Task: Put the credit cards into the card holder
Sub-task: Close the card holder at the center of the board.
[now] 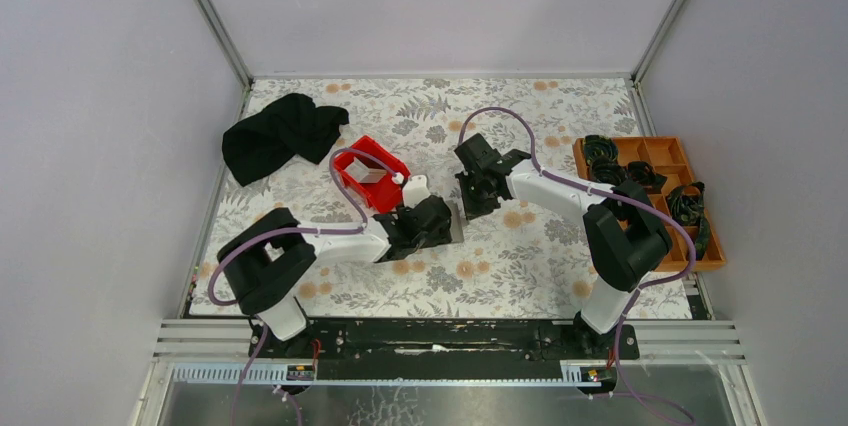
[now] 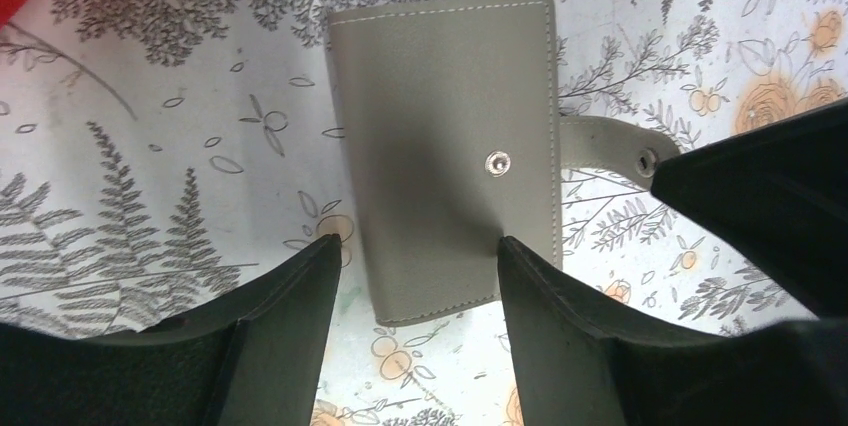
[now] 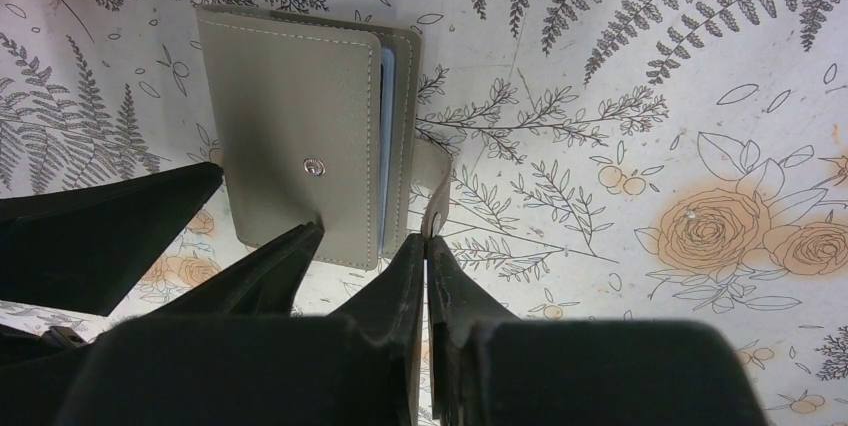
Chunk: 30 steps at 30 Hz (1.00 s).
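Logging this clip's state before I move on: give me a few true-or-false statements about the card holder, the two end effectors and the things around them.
1. The grey folding card holder has its snap strap fastened. False: the strap lies loose beside it, unsnapped.
2. A light blue plastic card shows its edge inside the holder. True.
3. The left end effector is open, one finger at the holder's edge and the other over its cover. True.
4. The right end effector is wide open. False: its fingers are pinched together at the strap's tip.
5. The crumpled black cloth lies inside the red plastic bin. False: it lies on the floral table beside the bin.
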Motion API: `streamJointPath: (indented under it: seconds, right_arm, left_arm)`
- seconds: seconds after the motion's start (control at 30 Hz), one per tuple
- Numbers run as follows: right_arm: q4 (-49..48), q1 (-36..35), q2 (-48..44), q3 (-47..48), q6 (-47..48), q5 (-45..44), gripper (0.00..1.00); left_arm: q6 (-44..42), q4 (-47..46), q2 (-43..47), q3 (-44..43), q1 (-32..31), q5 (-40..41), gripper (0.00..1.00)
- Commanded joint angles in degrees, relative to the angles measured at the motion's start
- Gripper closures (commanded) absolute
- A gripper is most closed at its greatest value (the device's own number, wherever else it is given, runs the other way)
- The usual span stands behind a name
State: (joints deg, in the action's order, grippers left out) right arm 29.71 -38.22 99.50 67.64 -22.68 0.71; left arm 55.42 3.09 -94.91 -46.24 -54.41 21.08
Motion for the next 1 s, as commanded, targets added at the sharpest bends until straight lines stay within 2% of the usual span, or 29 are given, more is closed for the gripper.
streamJointPath:
  seconds: [0.0, 0.43, 0.97]
  right_arm:
    - [0.55, -0.65, 0.42, 2.56, 1.11, -0.43, 0.93]
    - [0.80, -0.64, 0.42, 3.13, 1.43, 0.07, 0.94]
    - [2.21, -1.11, 1.15, 4.85, 2.18, 0.08, 0.94]
  left_arm:
    - [0.02, 4.30, 2.26, 1.44, -0.17, 2.91, 0.33]
    - [1.25, 5.13, 8.31, 5.95, 2.04, 6.62, 0.35]
    - [0.30, 1.93, 4.45, 7.02, 3.35, 7.72, 0.40]
